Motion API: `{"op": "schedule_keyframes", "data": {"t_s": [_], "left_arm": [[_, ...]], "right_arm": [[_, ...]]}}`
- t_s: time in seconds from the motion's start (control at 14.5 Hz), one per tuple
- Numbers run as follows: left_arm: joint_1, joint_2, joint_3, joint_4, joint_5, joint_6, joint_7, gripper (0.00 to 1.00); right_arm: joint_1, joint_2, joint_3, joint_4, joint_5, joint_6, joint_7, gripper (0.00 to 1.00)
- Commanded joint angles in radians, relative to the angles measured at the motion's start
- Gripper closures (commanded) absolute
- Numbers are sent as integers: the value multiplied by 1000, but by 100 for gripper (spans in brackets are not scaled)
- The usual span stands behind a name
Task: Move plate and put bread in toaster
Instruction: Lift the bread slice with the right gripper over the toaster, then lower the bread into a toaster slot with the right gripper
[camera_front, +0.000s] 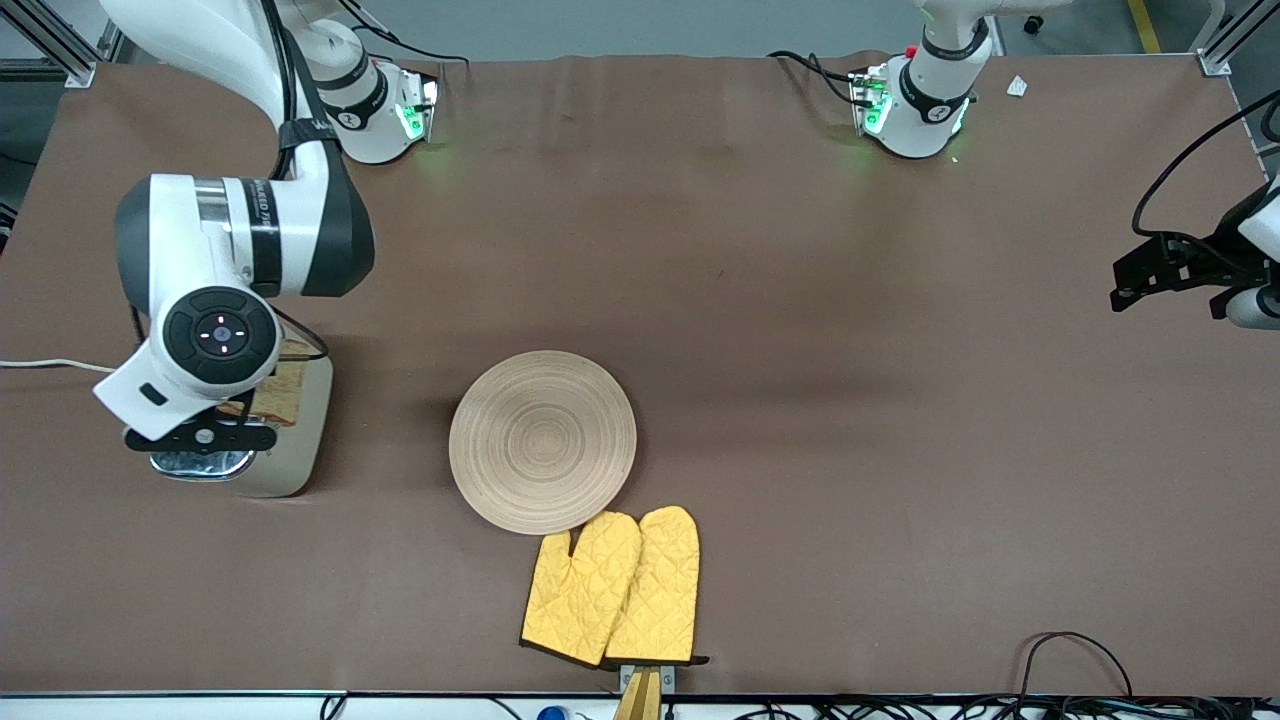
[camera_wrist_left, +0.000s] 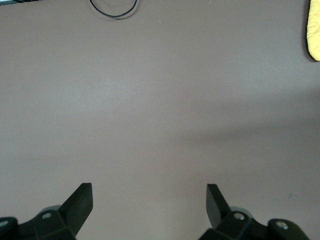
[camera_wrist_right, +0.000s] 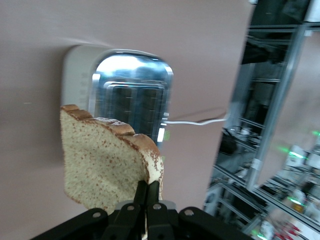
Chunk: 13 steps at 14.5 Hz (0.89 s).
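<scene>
The brown table (camera_front: 800, 300) spreads wide and mostly bare between the two arm bases. Near its middle lies the round, light tan wooden plate (camera_front: 542, 441) with ring grooves, and a pair of yellow quilted oven mitts (camera_front: 615, 588) touches the plate's rim on the side nearer the front camera, reaching almost to the table's edge.

At the right arm's end stands the boxy cream-sided toaster (camera_front: 290, 440) with a chrome top, largely hidden in the front view by the right arm's wrist. The right wrist view shows its two slots (camera_wrist_right: 131, 102) and its white cord (camera_wrist_right: 195, 121) running off toward the table edge.

That view also shows the right gripper (camera_wrist_right: 147, 192) pinched tight on the lower edge of the slice of light brown bread (camera_wrist_right: 102, 167) with a darker crust, held over the toaster.

The left gripper (camera_wrist_left: 149, 197) hangs over bare table at the left arm's end, its fingers spread wide and holding nothing; its wrist view catches only a mitt corner and a black cable loop (camera_wrist_left: 113, 9).
</scene>
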Motion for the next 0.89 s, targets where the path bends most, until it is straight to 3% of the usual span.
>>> {"op": "schedule_keyframes", "data": {"t_s": [0.0,0.83], "left_arm": [[-5,-10,-2,-4,4,9,-13,0],[-7,-6,-2,-1,11,9,-13,0]], "right_arm": [[-3,-20,4,-14,-83,-14,-7,100],[-36,31,4,-45,-159,-8,99,100]]}}
